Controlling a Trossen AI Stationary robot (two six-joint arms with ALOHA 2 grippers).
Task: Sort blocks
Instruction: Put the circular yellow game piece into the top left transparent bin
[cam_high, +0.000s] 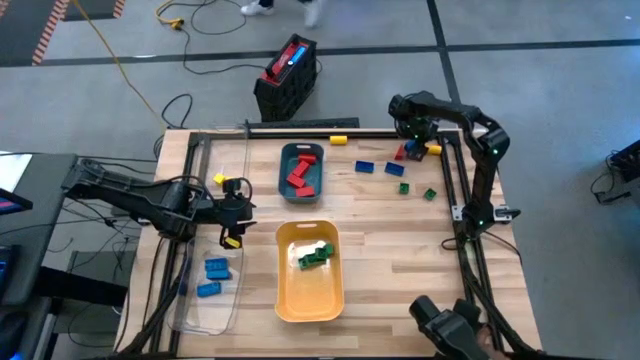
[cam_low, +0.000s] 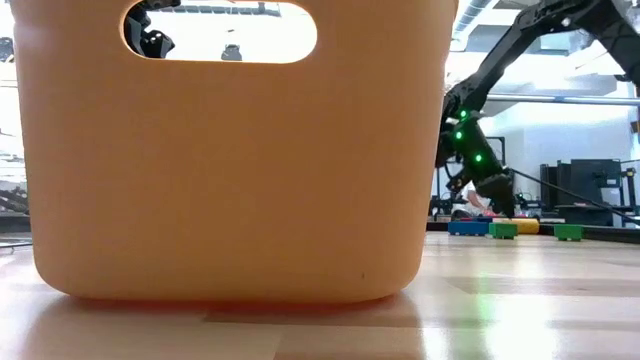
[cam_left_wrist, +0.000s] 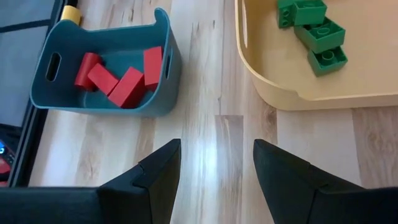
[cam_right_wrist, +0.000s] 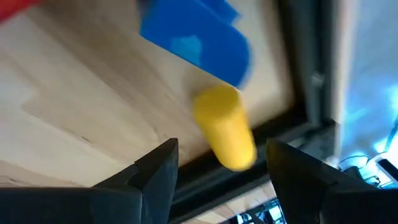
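Right wrist view: right gripper (cam_right_wrist: 217, 171) hung with fingers apart, empty. Yellow block (cam_right_wrist: 225, 127) lay just ahead between the tips, long axis seemingly running outward. Left gripper (cam_left_wrist: 214, 163), likewise open, waited much farther off.

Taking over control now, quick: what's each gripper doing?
Left gripper: open, empty, over bare table between the teal tray and yellow tray.
Right gripper: open, empty, at a yellow block.
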